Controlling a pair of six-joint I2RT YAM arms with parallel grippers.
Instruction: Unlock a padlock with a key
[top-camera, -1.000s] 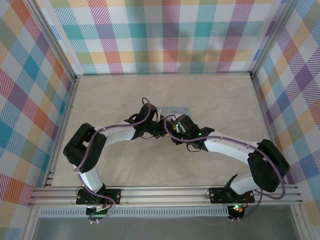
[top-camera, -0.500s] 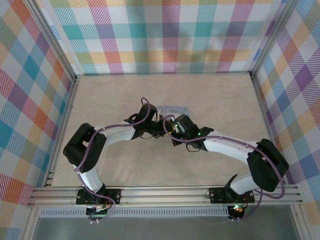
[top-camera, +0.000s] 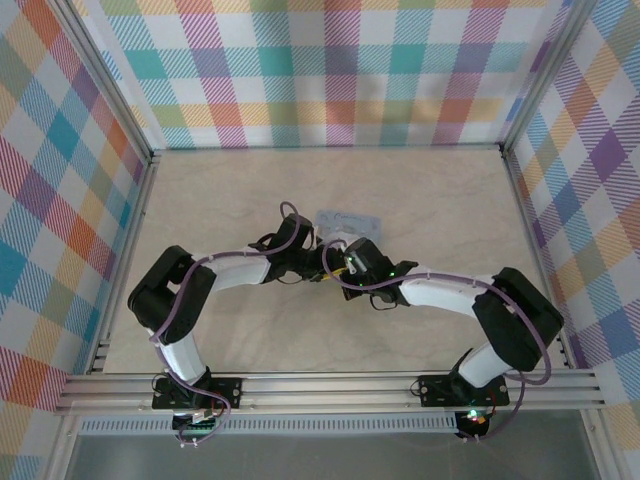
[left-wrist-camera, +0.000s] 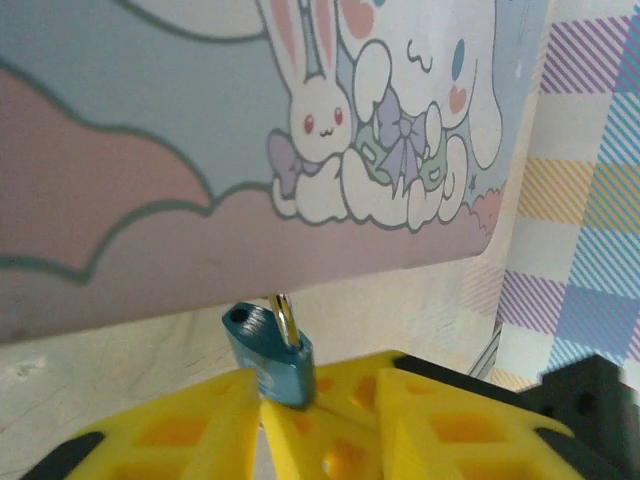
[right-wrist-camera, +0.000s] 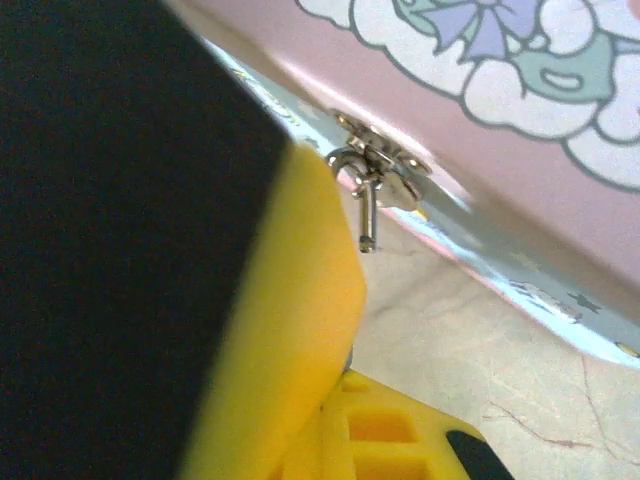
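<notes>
Moved since earlier: the right arm's elbow has swung inward and its wrist has slid a little nearer the left one; the left arm has barely shifted.
Top view, tools: left gripper (top-camera: 318, 262) and right gripper (top-camera: 336, 266) meet tip to tip at mid-table, just on the near side of the tin (top-camera: 350, 217).
Left wrist, padlock: the padlock (left-wrist-camera: 268, 352) sits loose between the open yellow fingers (left-wrist-camera: 190, 430), nearly upright, with its silvery shackle (left-wrist-camera: 285, 318) pointing up toward the tin's picture face.
Left wrist, axis: the long axis rises out of the pads; the base end shows in the gap between them.
Right wrist, tool: one yellow finger (right-wrist-camera: 300, 320) sits close under the tin's silvery clasp (right-wrist-camera: 380, 175); this tool is closed, but I cannot tell whether it holds the key.
Lock state: the padlock is already unlocked, its shackle's free end out.
</notes>
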